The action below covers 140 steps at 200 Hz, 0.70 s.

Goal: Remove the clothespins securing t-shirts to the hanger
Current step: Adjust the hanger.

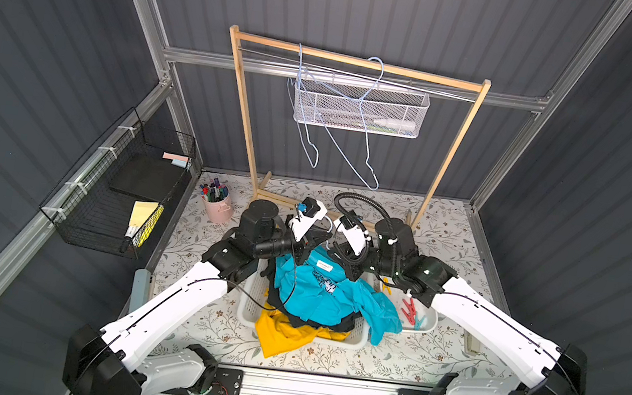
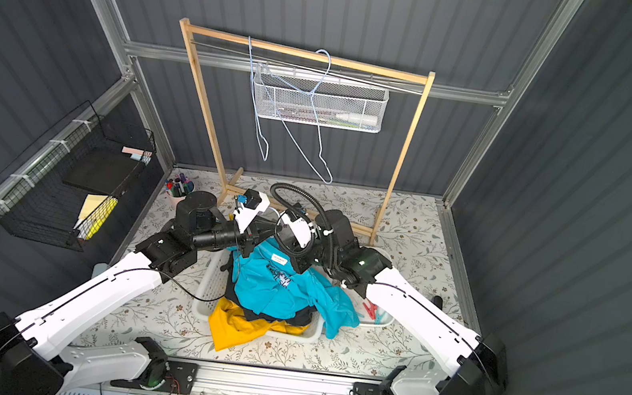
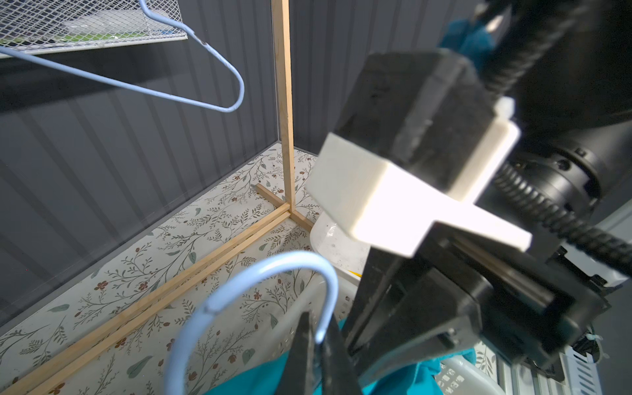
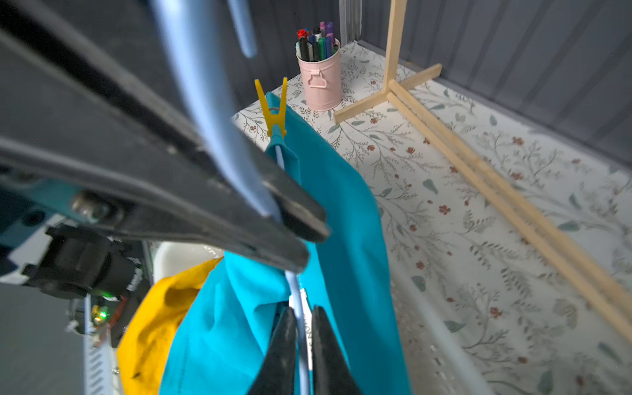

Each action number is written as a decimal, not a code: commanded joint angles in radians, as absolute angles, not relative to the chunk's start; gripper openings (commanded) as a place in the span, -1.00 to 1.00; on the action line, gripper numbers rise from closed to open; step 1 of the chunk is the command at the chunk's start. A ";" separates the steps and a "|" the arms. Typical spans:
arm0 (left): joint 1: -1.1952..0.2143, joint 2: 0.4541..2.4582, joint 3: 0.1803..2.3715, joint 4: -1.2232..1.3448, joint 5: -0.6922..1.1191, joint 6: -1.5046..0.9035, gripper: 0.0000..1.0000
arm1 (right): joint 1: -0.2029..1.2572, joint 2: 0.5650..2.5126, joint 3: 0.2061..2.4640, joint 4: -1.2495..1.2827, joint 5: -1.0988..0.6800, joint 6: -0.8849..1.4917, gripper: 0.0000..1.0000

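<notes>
Yellow shirt (image 1: pixel 282 336) spills over the basket's (image 1: pixel 248 306) near rim, with the teal shirt (image 1: pixel 317 295) heaped on top. Just above, the right claw (image 4: pixel 304 311) is closing on the hanger (image 4: pixel 297 290) wire, and the left claw (image 3: pixel 318 333) pinches its hook. One yellow peg (image 4: pixel 273 109) pins teal cloth to the wire's left arm. Loose pegs (image 1: pixel 409 309) lie in the tray (image 1: pixel 430 323) on the right — the rack (image 1: pixel 358 62) stands far.

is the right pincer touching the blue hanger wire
Touching. In the right wrist view, the right pincer is closing on the blue hanger wire, which runs between its two fingers beside the teal t-shirt.
</notes>
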<state>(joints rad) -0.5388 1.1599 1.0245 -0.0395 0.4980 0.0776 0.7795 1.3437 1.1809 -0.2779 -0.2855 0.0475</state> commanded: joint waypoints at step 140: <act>-0.549 1.113 1.179 -0.489 0.347 0.396 1.00 | 0.736 1.116 0.934 -0.099 -0.299 -0.026 -1.00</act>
<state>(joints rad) -0.5526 1.1408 1.1320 -0.3046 0.3588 0.1825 0.7582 1.1606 0.9668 -0.1379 -0.2623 0.0051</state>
